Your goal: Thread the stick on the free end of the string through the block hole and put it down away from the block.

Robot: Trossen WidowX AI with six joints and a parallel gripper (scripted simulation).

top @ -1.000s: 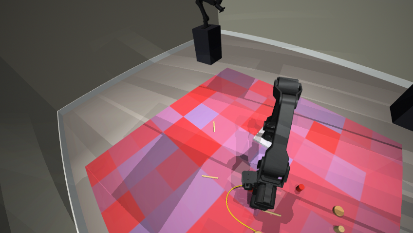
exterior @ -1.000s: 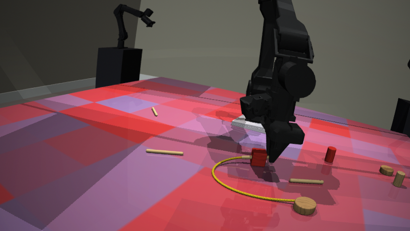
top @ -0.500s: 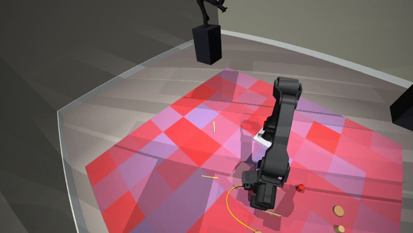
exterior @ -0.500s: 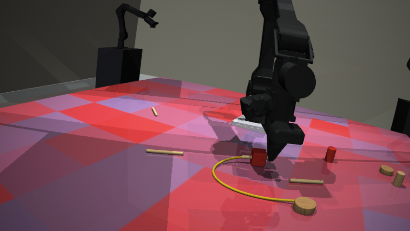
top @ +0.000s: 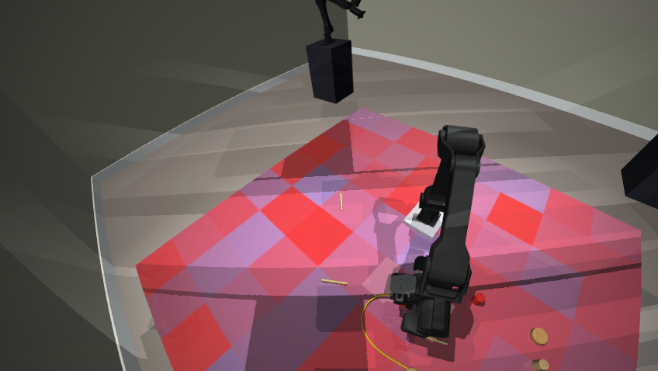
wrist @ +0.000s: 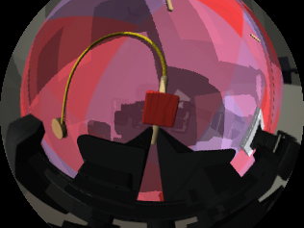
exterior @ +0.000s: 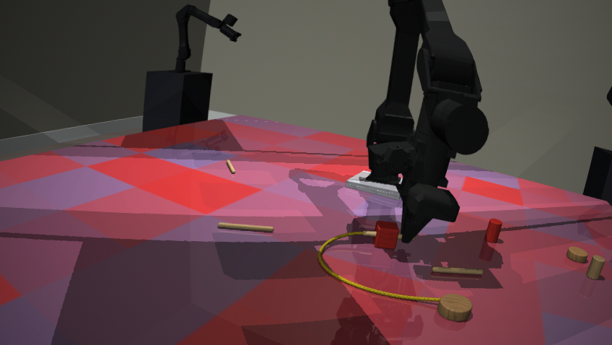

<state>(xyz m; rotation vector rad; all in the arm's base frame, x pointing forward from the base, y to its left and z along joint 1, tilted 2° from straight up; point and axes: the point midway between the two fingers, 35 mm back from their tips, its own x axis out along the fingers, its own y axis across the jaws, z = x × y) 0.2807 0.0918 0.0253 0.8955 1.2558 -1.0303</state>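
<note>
Button (exterior: pixel 455 307) (wrist: pixel 59 128): wood, visible grain. String (exterior: pixel 359 286) (wrist: pixel 126 34) (top: pixel 366 332): braided, cord-like. Tabletop (top: pixel 317 230) (exterior: pixel 201 188) (wrist: pixel 115 66): smooth, glossy, reflective.

Plain grey-olive walls (top: pixel 507 27) (exterior: pixel 299 51); brownish floor (top: pixel 184 216); pale skirting (top: pixel 460 74).
</note>
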